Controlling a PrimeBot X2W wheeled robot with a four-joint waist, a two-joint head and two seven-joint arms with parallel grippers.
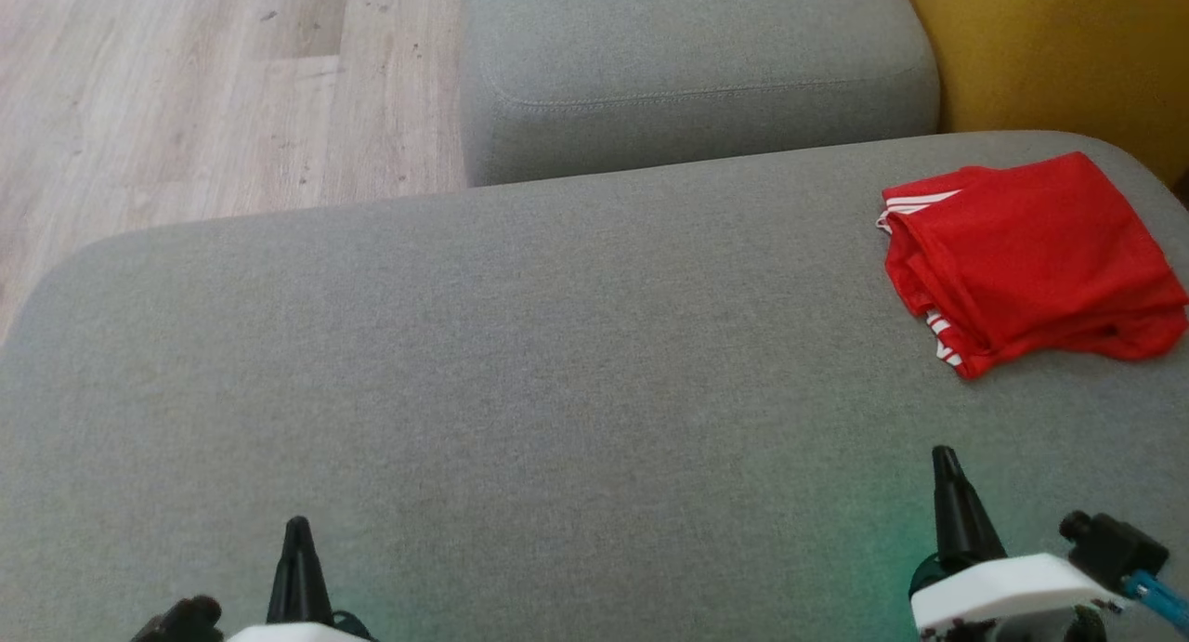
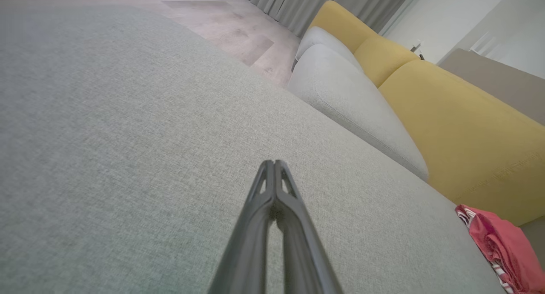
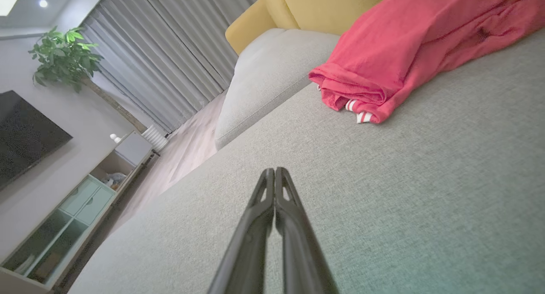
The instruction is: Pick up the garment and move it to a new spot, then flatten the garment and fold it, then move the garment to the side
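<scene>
The left end effector [image 1: 297,529] is closed and holds nothing; in the left wrist view its two dark fingers [image 2: 255,226] meet at the tips. The right end effector [image 1: 946,458] is closed and empty too, its fingers [image 3: 251,238] pressed together along their upper length. Both hang low over the grey seat [image 1: 520,363], tips pointing away from the robot, the right one reaching a little farther forward than the left.

The garment [image 1: 1031,261] is red with white stripes at its edges. It lies folded into a rough, slightly rumpled rectangle on the seat, ahead of the right end effector and a little to its right, apart from the tips with bare grey fabric between. From the left end effector it lies well apart, far to the right and forward. In the right wrist view the garment [image 3: 408,51] lies beyond the fingertips toward the upper right, its layered fold edge and a bit of white stripe facing the camera.

Ahead of both end effectors, past the seat's far edge, is a second grey cushion [image 1: 697,66]. A yellow backrest [image 1: 1068,47] stands just behind the garment. Forward and left of the left end effector is a pale wood floor [image 1: 186,94]. Far beyond the right end effector's tips, the right wrist view shows grey curtains [image 3: 170,51], a plant [image 3: 64,55] and a low cabinet [image 3: 85,200].
</scene>
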